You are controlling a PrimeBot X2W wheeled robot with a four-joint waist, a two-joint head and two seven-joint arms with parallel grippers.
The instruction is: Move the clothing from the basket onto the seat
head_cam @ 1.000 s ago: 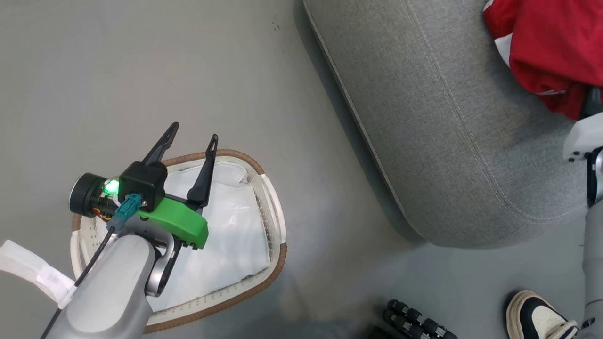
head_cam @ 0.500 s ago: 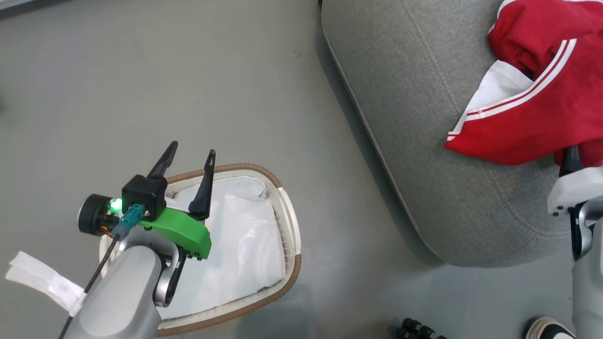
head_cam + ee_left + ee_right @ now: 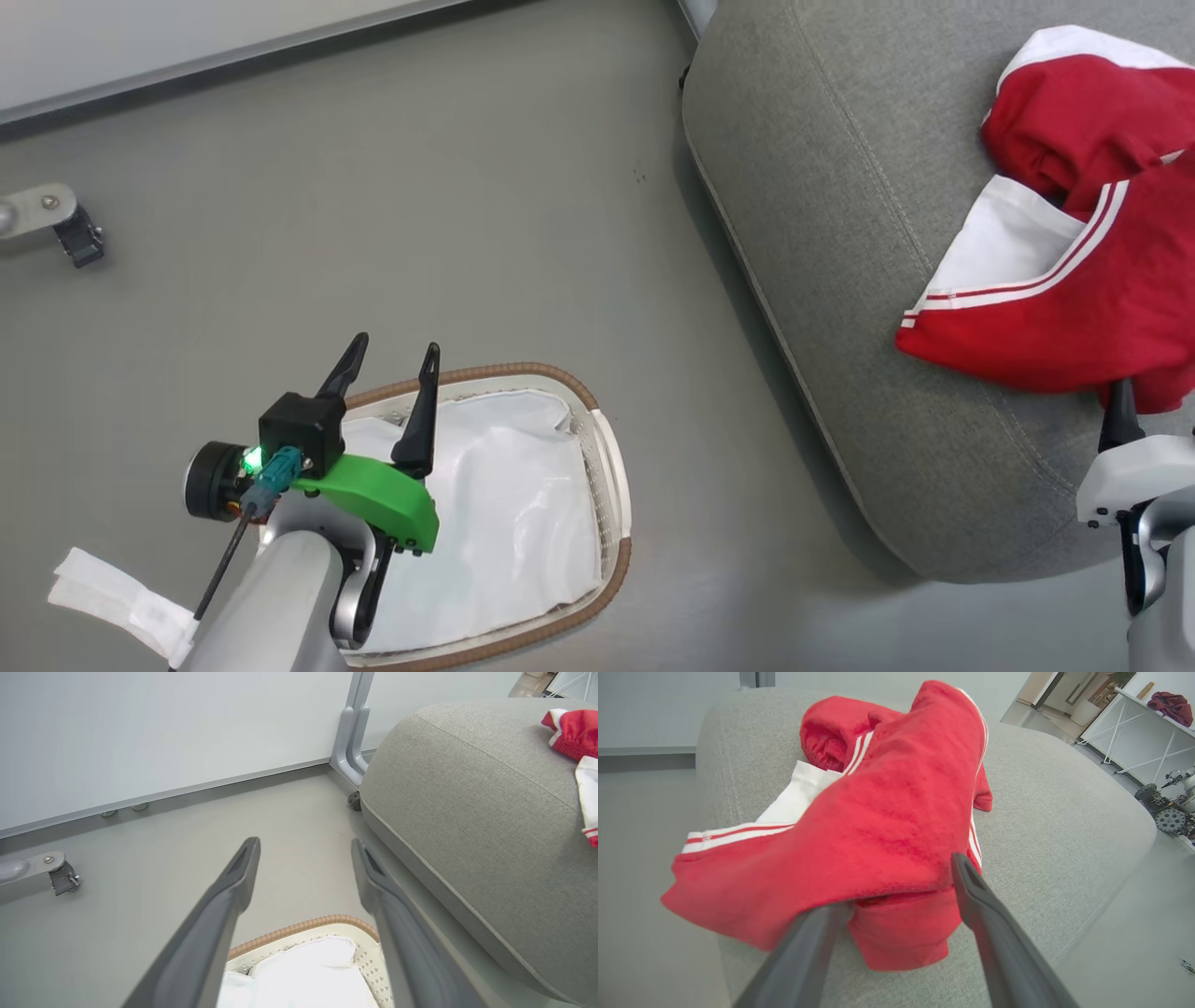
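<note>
Clothing [image 3: 1055, 317] is lying in a red heap on the seat [image 3: 840, 233], toward its far right side in the head view, white panel and stripe trim facing up. No part of it is hanging off the edge that I can see.

Basket [image 3: 611, 523] is sitting on the floor [image 3: 467, 187], well apart from the seat. I am seeing nothing in it but the white liner [image 3: 504, 523]; no red showing.

Left tool [image 3: 395, 343] is hovering over the basket's far rim, fingers spread wide, nothing between them.

Right tool [image 3: 901, 882] is reaching into the near hem of the clothing. Fingers are standing wide. The hem is draping over one fingertip; the other finger is lying just beside the fabric. I am reading this as loose contact, not a pinch.

Key relation: the clothing is lying straight ahead of the right tool and touching it, the heap stretching away roughly along the line of the fingers. The left tool is well apart from it.

Judgement: the transfer is not looking done yet. Risk: the draped hem snagging and dragging toward the seat edge.
</note>
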